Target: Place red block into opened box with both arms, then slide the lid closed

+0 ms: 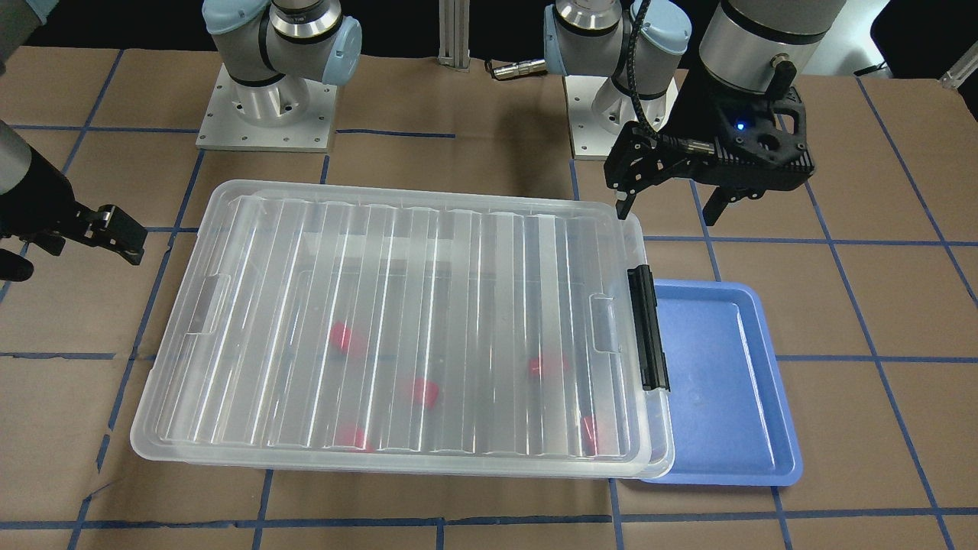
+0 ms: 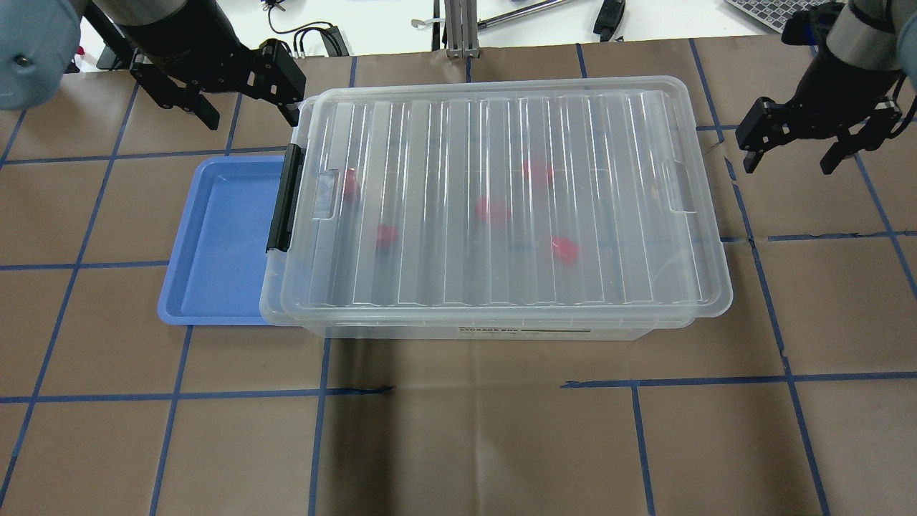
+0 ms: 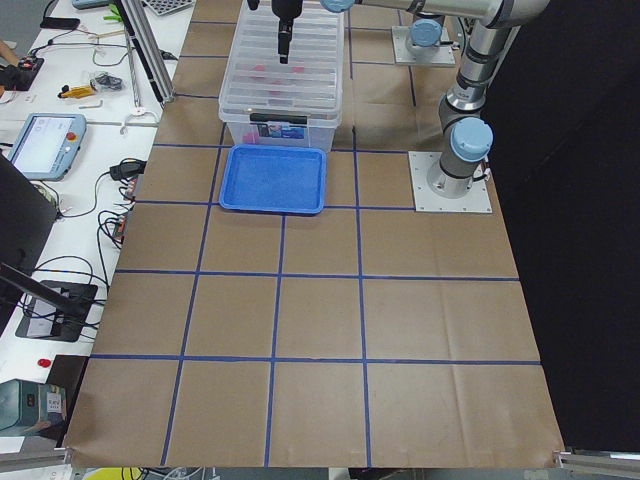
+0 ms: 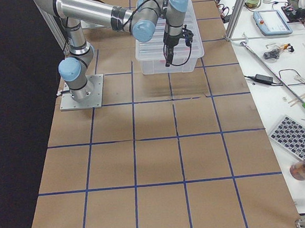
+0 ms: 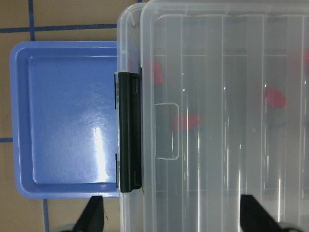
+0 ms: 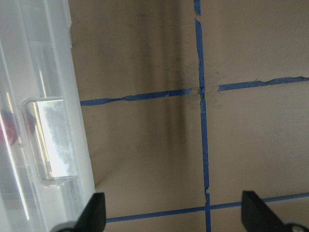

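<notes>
One table [image 2: 458, 444], papered brown and ruled into squares by blue tape, carries everything. A white bench [image 2: 401, 21] strewn with cables runs along the top of the overhead view. Wide brown paper lies between the box [image 2: 401, 331] and the bottom edge of that view.

One lid [image 2: 501, 129] lies flat over the box. In the left wrist view, much of the lidded box shows beside the one black latch bar [image 2: 284, 197]. Five red blocks [image 2: 564, 249] sit scattered inside, blurred through the ribs. One blue tray [image 2: 215, 229] lies at the latch end, its edge hidden under the box rim.

Two grippers hang off the short ends, both with fingers spread and gripping nothing. The left gripper [image 2: 251, 118] is just beside the box's upper-left corner, and the right gripper [image 2: 788, 163] is apart at upper right.
</notes>
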You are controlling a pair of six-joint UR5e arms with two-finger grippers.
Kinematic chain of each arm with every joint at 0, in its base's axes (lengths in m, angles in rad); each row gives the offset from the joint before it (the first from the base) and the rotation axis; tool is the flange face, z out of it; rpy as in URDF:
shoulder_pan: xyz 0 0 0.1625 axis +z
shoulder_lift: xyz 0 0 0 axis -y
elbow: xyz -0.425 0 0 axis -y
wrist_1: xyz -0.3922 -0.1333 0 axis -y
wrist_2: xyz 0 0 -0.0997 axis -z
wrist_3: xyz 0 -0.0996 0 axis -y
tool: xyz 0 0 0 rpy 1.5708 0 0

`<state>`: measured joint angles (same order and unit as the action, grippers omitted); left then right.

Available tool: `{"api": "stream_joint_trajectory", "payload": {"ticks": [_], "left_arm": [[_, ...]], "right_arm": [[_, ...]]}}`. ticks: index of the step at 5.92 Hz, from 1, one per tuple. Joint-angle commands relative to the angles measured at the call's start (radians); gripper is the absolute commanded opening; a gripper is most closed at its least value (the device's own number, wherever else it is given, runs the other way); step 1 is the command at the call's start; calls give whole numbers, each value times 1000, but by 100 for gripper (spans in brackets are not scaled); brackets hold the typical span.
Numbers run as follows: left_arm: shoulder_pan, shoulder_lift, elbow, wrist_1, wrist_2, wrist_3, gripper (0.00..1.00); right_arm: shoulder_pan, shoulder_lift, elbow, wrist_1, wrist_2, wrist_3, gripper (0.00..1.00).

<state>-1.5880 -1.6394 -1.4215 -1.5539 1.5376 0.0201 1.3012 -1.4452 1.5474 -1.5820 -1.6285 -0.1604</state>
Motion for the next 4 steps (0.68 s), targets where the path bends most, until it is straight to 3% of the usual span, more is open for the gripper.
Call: {"api": "stream_joint_trajectory", "payload": {"ticks": [1,2,4], "left_arm": [[2,1,12,-15,12,-2,98],[-1,1,21,-46,41,-5,98],[-3,-8,19,-54,49,-9,98]], "right_arm": [[94,2,-108,92,16,104,100],[189,2,-145,123,16,211,100],[285,0,-167,135,19,236,100]]}}
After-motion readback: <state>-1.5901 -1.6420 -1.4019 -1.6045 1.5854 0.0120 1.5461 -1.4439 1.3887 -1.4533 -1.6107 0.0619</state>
